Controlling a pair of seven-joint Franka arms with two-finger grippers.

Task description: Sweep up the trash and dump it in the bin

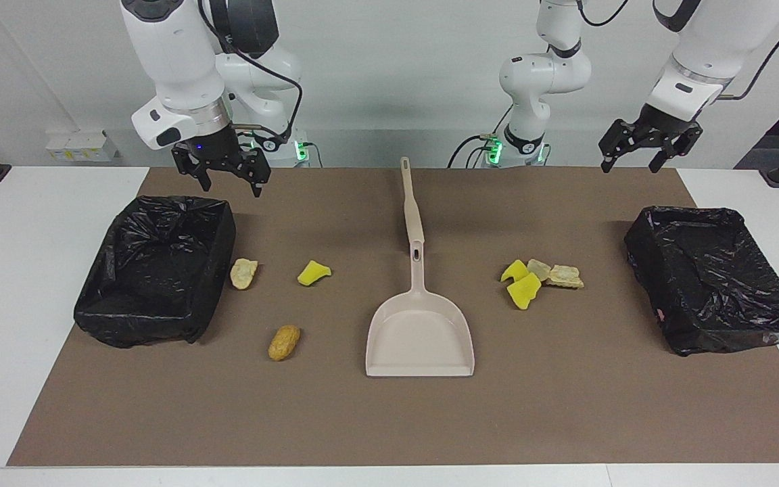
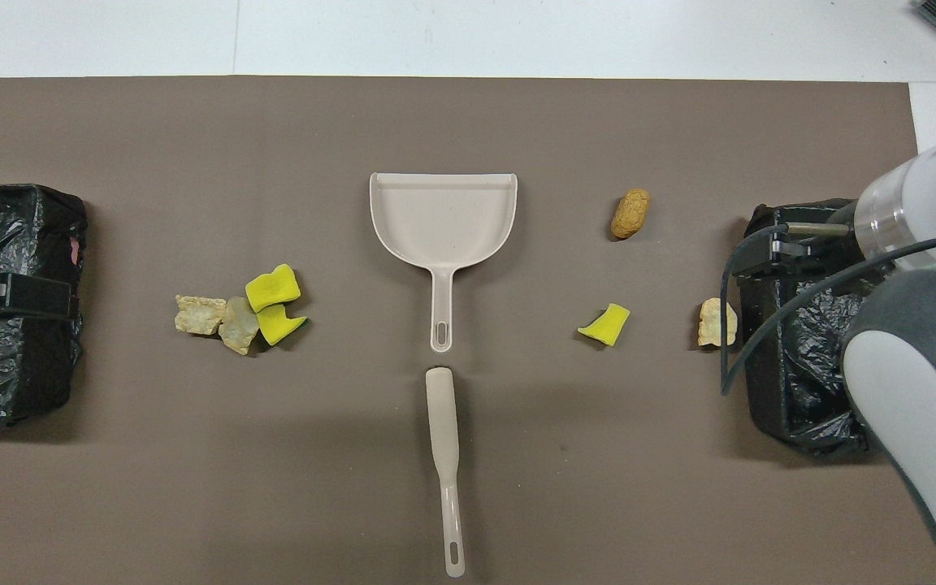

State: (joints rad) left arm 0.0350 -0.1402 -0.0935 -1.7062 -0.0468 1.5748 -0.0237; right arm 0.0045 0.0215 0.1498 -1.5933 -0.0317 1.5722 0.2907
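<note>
White table (image 1: 38, 284), brown mat (image 1: 389, 419) over its middle.
On the mat: beige dustpan (image 1: 420, 341) at centre, a separate beige handle (image 1: 411, 210) nearer the robots; seven scraps (image 1: 539, 279) in two loose groups either side; a black-lined bin (image 1: 156, 270) (image 2: 801, 390) at each end.

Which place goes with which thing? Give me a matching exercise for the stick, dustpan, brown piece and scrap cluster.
Things:
1 stick
2 dustpan
3 brown piece
4 scrap cluster

Places:
a toward the right arm's end
b toward the left arm's end
c central, mouth away from the robots
d central, nearest the robots

Pairs: 1-d, 2-c, 3-a, 4-b
</note>
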